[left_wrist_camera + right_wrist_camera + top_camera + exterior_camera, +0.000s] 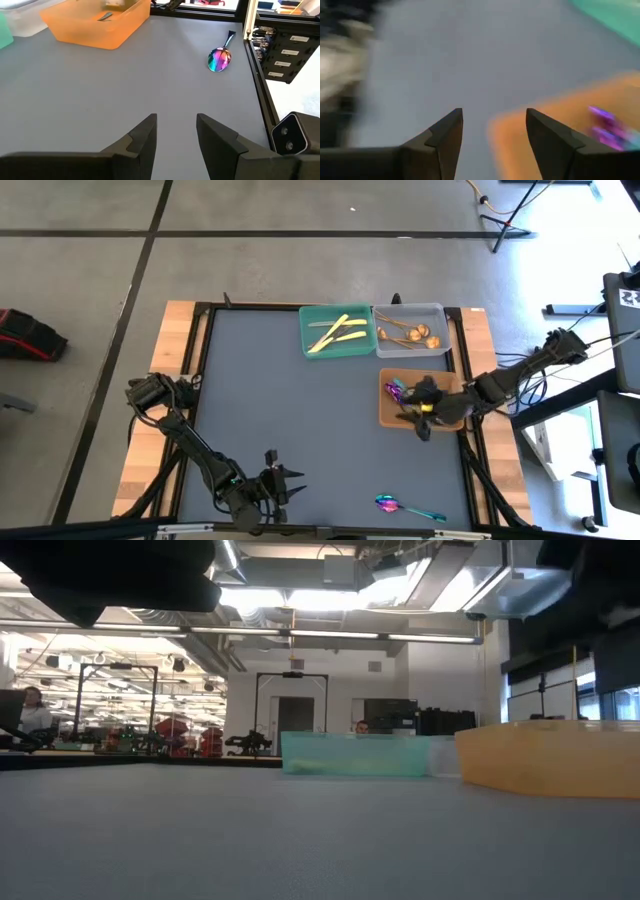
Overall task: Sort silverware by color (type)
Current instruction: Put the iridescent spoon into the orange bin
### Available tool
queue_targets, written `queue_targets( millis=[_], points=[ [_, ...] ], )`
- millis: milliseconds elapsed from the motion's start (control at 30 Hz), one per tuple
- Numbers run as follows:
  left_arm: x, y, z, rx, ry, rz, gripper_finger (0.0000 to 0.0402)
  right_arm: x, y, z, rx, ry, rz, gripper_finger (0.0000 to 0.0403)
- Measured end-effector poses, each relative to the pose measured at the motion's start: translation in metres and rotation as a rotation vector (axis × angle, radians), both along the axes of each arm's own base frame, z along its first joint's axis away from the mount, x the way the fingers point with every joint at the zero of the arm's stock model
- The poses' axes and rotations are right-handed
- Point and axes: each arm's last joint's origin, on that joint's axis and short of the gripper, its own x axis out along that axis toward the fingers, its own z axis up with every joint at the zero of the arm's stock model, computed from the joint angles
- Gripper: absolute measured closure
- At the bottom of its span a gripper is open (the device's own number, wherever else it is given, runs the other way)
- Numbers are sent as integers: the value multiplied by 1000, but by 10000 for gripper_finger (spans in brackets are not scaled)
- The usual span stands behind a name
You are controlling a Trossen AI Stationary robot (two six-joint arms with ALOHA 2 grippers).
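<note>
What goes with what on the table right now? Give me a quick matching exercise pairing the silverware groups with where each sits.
Things:
1. pale gold knives
2. copper spoons
3. iridescent spoon lying alone
4. right gripper

Places:
A. over the orange tray
B. in the green tray
C. on the bare mat near the front edge
D. in the grey tray

Pairs: 1-B, 2-D, 3-C, 4-A
</note>
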Motion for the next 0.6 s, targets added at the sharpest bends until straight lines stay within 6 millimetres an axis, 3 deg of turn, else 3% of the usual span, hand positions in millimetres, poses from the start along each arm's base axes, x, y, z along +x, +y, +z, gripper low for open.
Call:
queue_targets(
  millis=[200, 600],
  points=[
    [0, 0, 0, -3, -1, 1, 269, 11, 35, 2, 53, -97, 201, 196],
    [0, 0, 0, -4, -1, 0, 269, 17, 110, -38, 63, -70, 427, 196]
  ],
)
